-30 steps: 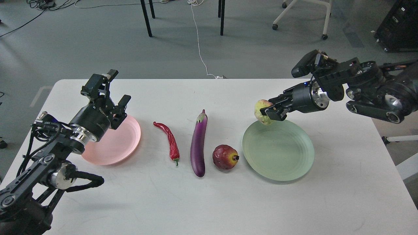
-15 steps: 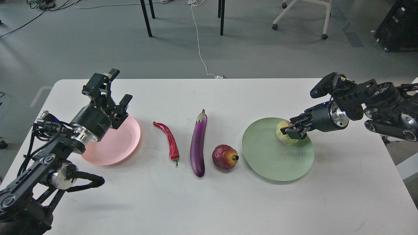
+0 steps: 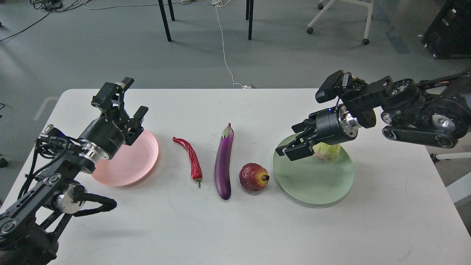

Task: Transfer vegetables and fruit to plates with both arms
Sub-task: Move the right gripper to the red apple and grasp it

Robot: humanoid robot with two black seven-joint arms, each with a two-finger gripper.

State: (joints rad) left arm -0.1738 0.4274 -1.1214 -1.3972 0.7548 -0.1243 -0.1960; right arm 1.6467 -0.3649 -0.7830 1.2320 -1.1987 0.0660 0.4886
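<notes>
On a white table (image 3: 257,228), a bumpy yellow-green fruit (image 3: 326,151) with a pink tinge low on its skin sits on the far part of a pale green plate (image 3: 312,184), whose faint concentric rings show across its bare surface. The right gripper (image 3: 296,141) hangs over the plate's far-left rim just beside the fruit, its two black fingers spread apart and holding nothing. To the plate's left a dark red pomegranate (image 3: 253,177) lies on the tabletop, its small crown turned toward the plate. Beside it stretches a long glossy purple eggplant (image 3: 224,162), cap pointing away from the camera, and next to that a thin, curved red chili pepper (image 3: 191,159) with its green stem nearest the viewer. At far left, a pale pink plate (image 3: 128,167) sits bare, partly covered by the left gripper (image 3: 127,101), which is raised above the plate's far edge with its fingers parted and empty.
</notes>
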